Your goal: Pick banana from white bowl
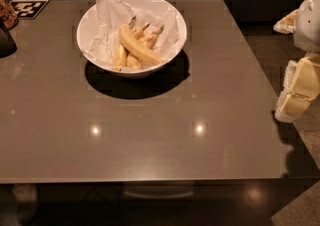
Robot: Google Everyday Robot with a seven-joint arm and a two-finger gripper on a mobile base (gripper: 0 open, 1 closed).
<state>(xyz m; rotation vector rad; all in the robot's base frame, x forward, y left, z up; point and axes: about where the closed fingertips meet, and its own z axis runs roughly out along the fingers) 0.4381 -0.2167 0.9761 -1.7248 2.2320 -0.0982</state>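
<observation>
Dark cabinets out back, brown desk (150,140) up front. White bowl (82,40) sits around 12 o'clock. The banana (137,47) lies on top of the stubbier ones, so probably an easy top grab. Gripper (296,92) is parked off the desk at 3 o'clock, and its jaws stand fully open.

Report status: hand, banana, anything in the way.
Hand beyond table's right edge, far from bowl. Banana in bowl, atop shorter bananas. Paper crumpled around them.
</observation>
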